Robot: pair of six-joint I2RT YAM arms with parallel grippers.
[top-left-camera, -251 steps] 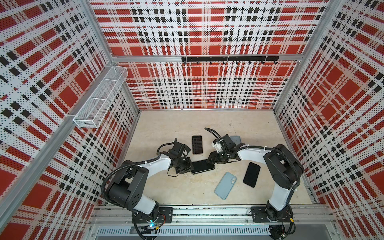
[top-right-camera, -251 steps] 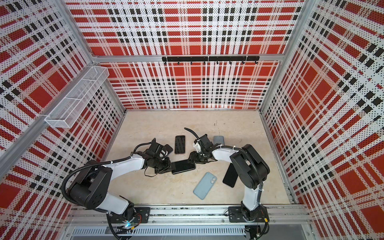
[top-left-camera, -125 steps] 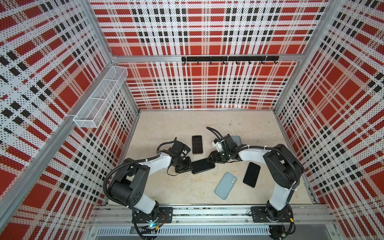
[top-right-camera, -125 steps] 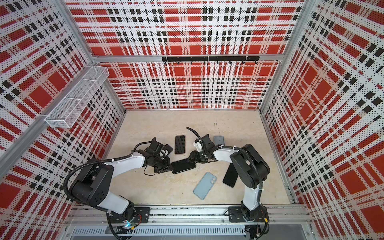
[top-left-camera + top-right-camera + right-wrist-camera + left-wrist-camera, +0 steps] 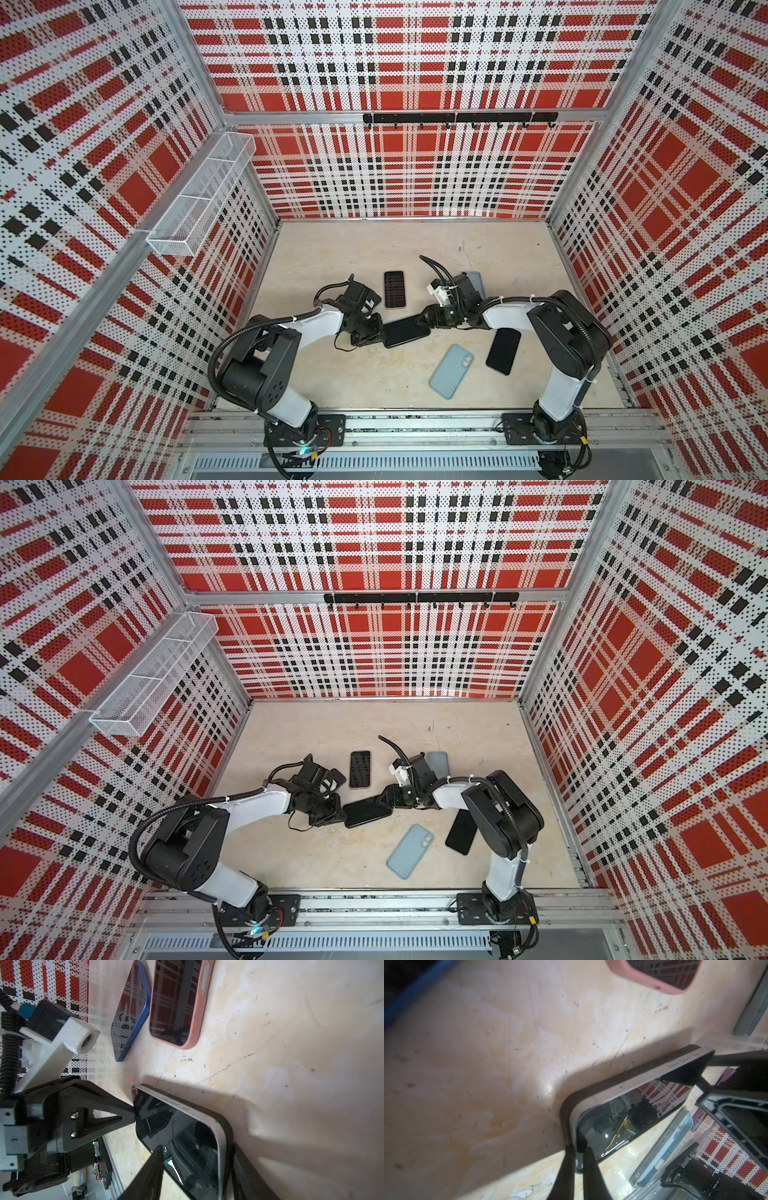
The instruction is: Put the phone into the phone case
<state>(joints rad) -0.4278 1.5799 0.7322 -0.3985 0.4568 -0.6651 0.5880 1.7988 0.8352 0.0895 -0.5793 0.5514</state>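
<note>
A silver-edged phone (image 5: 406, 330) (image 5: 368, 811) lies mid-table inside a black phone case (image 5: 564, 1113). Its silver edge stands a little proud of the case rim (image 5: 228, 1126) along one long side. My left gripper (image 5: 377, 332) (image 5: 579, 1147) is shut on the phone's left end, one finger on the screen and one outside the case. My right gripper (image 5: 428, 322) (image 5: 197, 1147) is at the right end with its jaws apart. One of its fingers lies over the screen and the other rests against the case's outer side.
A pink-cased phone (image 5: 394, 289) lies just behind the held phone. A light blue case (image 5: 451, 371) lies camera holes up, near the front, with a black phone (image 5: 503, 350) beside it. A blue-grey phone (image 5: 476, 282) sits behind my right wrist. A wire basket (image 5: 199, 195) hangs on the left wall.
My left gripper's jaws have closed tighter on the phone's end. The right gripper's jaws have narrowed a little. The phone has stayed where it was.
</note>
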